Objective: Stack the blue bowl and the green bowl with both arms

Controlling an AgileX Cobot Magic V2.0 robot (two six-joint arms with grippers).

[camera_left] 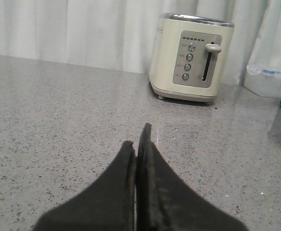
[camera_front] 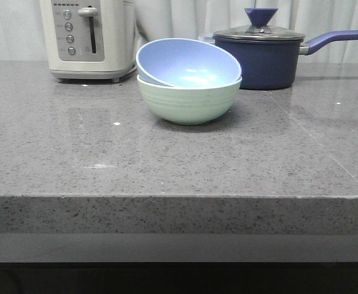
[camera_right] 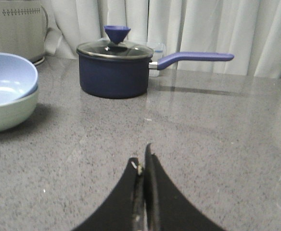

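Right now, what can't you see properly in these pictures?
- Blue bowl: its underside sits hidden inside the green bowl, front view.
- Toaster: top cut off by the front view's edge.
- Saucepan: contents hidden by its lid.
- Left gripper and right gripper: absent from the front view.

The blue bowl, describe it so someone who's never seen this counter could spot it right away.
On the grey stone counter, look between the cream toaster at the back left and the navy saucepan at the back right. There sits the green bowl, and the blue bowl rests tilted inside it, the only pale periwinkle, lidless dish.
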